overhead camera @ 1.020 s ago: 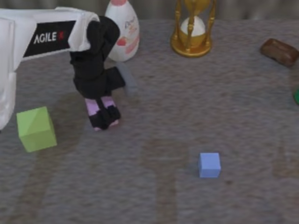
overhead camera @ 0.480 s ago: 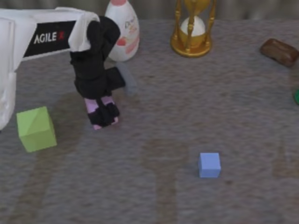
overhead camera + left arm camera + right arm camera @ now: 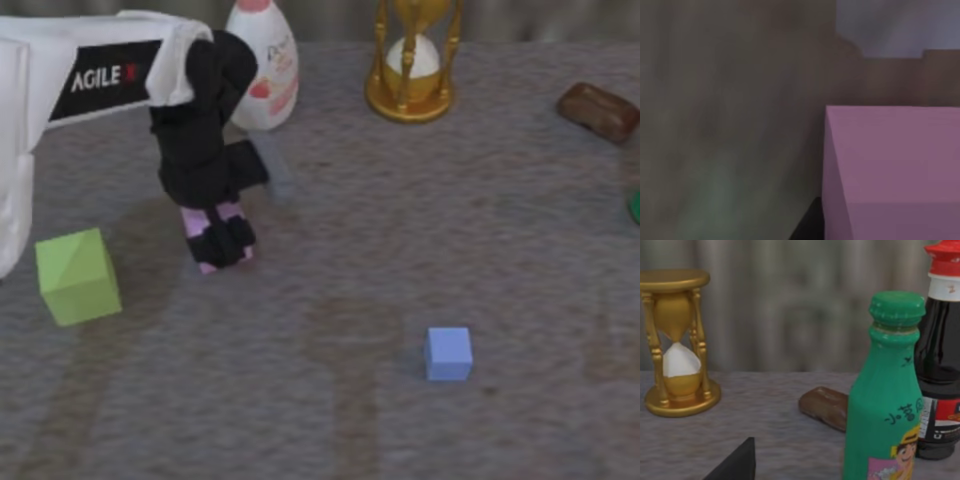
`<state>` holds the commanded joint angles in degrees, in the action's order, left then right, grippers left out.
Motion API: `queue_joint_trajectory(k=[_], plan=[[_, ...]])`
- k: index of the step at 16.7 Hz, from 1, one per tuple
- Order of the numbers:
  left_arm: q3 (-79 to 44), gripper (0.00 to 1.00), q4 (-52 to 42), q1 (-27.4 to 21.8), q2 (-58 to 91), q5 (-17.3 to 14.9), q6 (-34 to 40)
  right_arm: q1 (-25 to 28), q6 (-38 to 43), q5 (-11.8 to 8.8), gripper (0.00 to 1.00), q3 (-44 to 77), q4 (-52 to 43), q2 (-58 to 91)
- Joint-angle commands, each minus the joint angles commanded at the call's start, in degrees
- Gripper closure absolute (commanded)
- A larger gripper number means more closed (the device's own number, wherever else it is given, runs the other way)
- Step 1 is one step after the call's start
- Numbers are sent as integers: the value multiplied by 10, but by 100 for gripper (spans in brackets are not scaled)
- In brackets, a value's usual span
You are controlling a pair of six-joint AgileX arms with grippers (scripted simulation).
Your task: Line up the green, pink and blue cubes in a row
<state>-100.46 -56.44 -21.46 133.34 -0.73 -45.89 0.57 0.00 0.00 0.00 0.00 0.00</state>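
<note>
The left claw (image 3: 222,246) hangs over the left half of the table (image 3: 400,200), pointing down, with its black fingers clamped on the pink cube (image 3: 208,228); pink shows on both sides of the fingers in the top view. The left wrist view is filled on one side by a pink face of that cube (image 3: 892,170), with blurred table surface around it. The green cube (image 3: 77,275) sits on the table to the left of the claw, near it but apart, close to the table's left edge. The blue cube (image 3: 448,353) lies well apart to the right, nearer the front edge, alone on the cloth. Along the back stand a white lotion bottle (image 3: 264,62) and a gold hourglass (image 3: 411,60), and a brown bar (image 3: 598,110) lies at the far right. The right wrist view shows the hourglass (image 3: 677,342), the brown bar (image 3: 825,407), a green bottle (image 3: 885,395) and a dark sauce bottle (image 3: 940,355) just beside it. Whether the right claw is open or closed cannot be told
</note>
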Motion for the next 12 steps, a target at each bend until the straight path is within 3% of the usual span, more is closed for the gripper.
queue_joint_trajectory(k=[6, 12], plan=[[-77, 100, -115, 9, -33, 0, 1, 0, 0, 0, 0, 0, 0, 0], [-83, 100, -123, 5, -37, 1, 1, 0, 0, 0, 0, 0, 0, 0]])
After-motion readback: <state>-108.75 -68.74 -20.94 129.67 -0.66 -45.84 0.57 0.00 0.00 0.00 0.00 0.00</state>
